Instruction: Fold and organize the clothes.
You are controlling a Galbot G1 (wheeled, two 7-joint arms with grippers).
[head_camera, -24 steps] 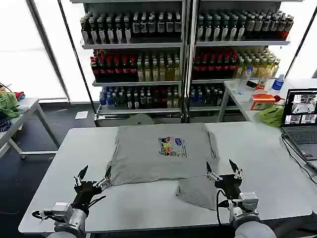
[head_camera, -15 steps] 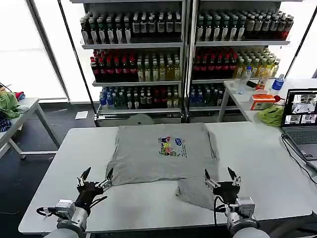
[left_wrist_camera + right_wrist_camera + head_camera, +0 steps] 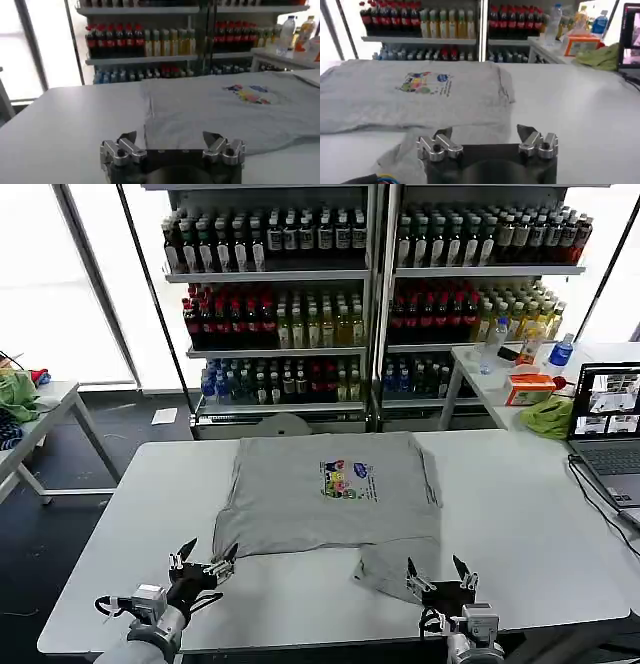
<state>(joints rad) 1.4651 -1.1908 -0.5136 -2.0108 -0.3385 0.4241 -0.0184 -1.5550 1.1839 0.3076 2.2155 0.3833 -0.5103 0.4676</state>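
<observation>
A soft, matt grey cloth T-shirt [image 3: 325, 494] lies on a smooth, pale, faintly glossy table [image 3: 520, 484]; both grippers' jaws have black tips on silver metal links.

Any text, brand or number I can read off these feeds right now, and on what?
None is legible.
T-shirt chest print: multicolour shapes, lettering too small to read.
Bottle labels on the shelves: too small.
Laptop screen: blurred.
Orange box: no readable marking.
</observation>
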